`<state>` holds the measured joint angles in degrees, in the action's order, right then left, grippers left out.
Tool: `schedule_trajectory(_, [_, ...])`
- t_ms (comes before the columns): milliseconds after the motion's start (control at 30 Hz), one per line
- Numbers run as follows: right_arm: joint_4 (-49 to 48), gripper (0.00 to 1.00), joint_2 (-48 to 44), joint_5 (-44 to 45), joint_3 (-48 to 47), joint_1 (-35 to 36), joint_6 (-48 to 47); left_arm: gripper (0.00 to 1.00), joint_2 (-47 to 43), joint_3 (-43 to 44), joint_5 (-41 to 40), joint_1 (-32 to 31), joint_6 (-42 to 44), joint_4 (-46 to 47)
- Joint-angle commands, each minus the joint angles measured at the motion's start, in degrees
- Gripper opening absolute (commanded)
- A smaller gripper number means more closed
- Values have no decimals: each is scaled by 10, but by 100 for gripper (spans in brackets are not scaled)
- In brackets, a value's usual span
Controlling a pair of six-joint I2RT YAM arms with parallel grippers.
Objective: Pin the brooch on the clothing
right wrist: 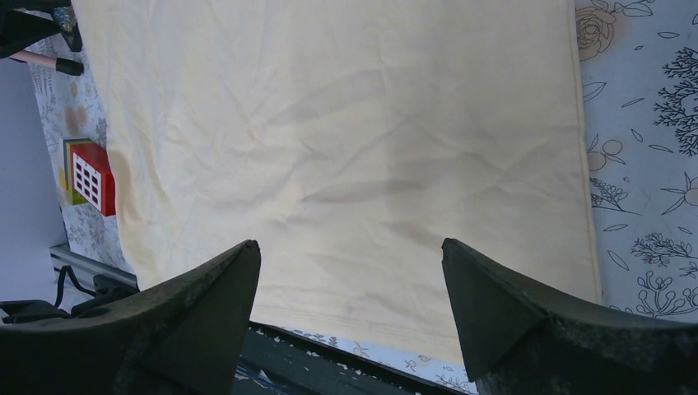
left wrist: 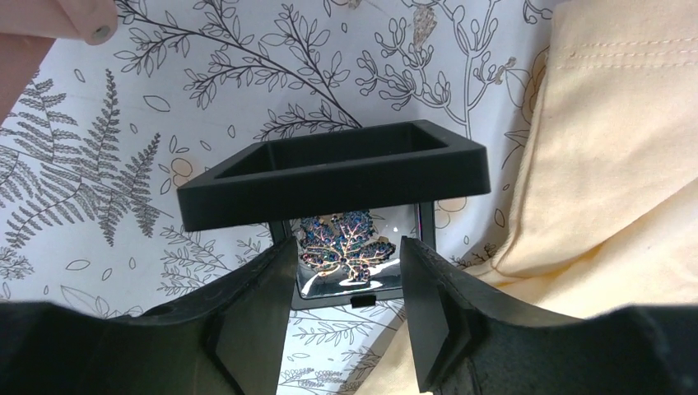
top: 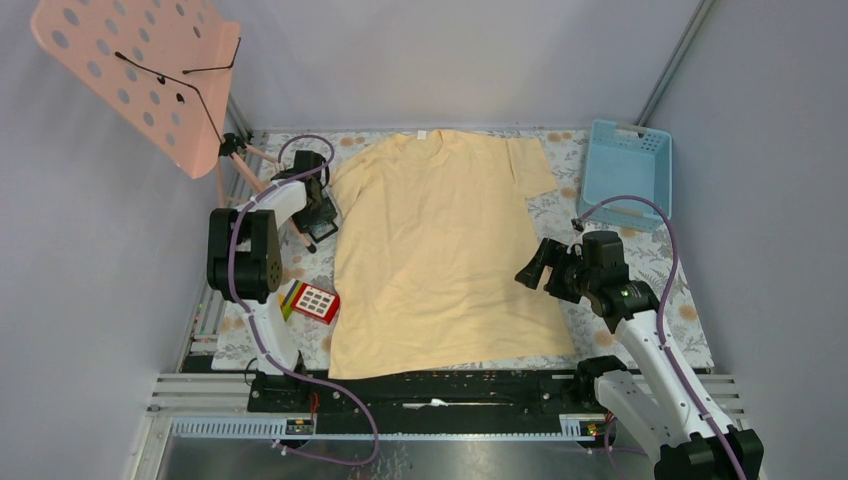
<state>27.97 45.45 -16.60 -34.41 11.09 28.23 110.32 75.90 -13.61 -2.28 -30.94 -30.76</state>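
The brooch (left wrist: pixel 344 243), a small grey-blue sparkly leaf-like ornament, lies on the shiny base of a small open black box (left wrist: pixel 329 173) on the patterned cloth, just left of the shirt's left sleeve. My left gripper (left wrist: pixel 347 244) is open, its fingers either side of the brooch and short of the box; in the top view it (top: pixel 320 214) is at the shirt's upper left. The pale yellow T-shirt (top: pixel 440 250) lies flat mid-table, neck away from me. My right gripper (top: pixel 528 266) is open and empty above the shirt's right edge (right wrist: pixel 346 148).
A red keypad-like toy (top: pixel 315 301) with coloured sticks lies left of the shirt's hem. A light blue basket (top: pixel 628 165) stands at the back right. A pink perforated stand (top: pixel 140 70) rises at the back left, its leg near the left arm.
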Motion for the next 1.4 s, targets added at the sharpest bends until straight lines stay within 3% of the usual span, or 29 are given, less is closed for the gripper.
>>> schedule_trajectory(0, [-3,88,-6,4,0,2,4,56,12,25,12,13,5,-1])
schedule_trajectory(400, [-5,88,-5,3,1,2,4,57,29,33,42,17,2,-3])
schedule_trajectory(700, [-8,88,-1,2,-2,2,4,50,22,25,45,16,3,6])
schedule_trajectory(1000, [-7,88,-4,3,0,3,4,36,-2,16,48,16,0,6])
schedule_trajectory(1367, [-2,88,-13,3,2,2,9,31,-41,-1,43,10,3,6])
